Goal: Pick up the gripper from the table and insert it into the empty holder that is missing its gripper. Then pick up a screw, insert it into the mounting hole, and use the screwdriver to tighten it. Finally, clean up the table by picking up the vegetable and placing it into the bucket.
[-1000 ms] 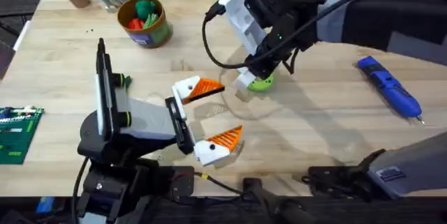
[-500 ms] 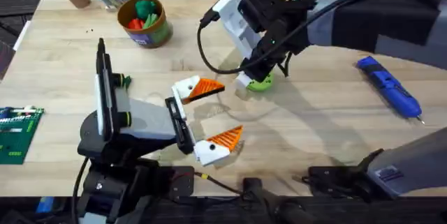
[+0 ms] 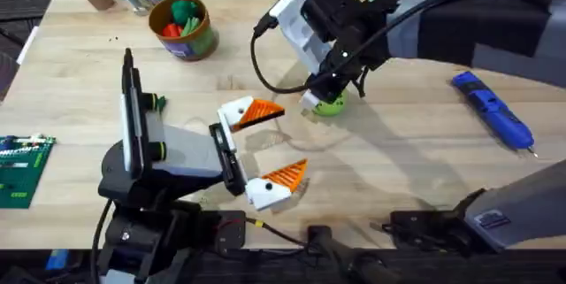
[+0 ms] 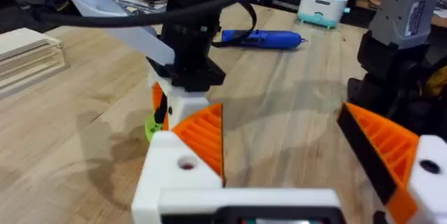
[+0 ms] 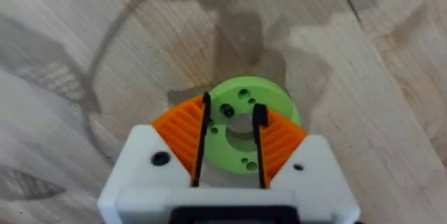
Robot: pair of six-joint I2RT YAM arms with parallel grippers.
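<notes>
Overhead view. The right gripper (image 3: 324,100) reaches across the middle of the table (image 3: 398,160) and points down at a bright green flat ring (image 3: 332,104). The left gripper (image 3: 263,147) rests low near the front edge, its two white blocks with orange ribbed pads spread well apart. The screwdriver (image 3: 492,118), bright blue, lies on the table at the right, well apart from both grippers. The bucket (image 3: 183,26) stands at the far left; it holds the vegetable (image 3: 184,9) together with red and orange pieces, and its blue label cannot be read. A green circuit board (image 3: 21,171) lies at the left edge.

Left wrist view. The left gripper (image 4: 307,158) has its jaws wide open and empty. Beyond it the right gripper (image 4: 183,102) stands upright over the green ring (image 4: 151,127). The screwdriver (image 4: 262,39) lies farther back. A grey housing at the right bears a label too small to read.

Right wrist view. The right gripper (image 5: 230,137) has its orange pads closed partway over the green ring (image 5: 241,128), one tip above its left part and the other above its middle; the ring lies flat on the wood.
</notes>
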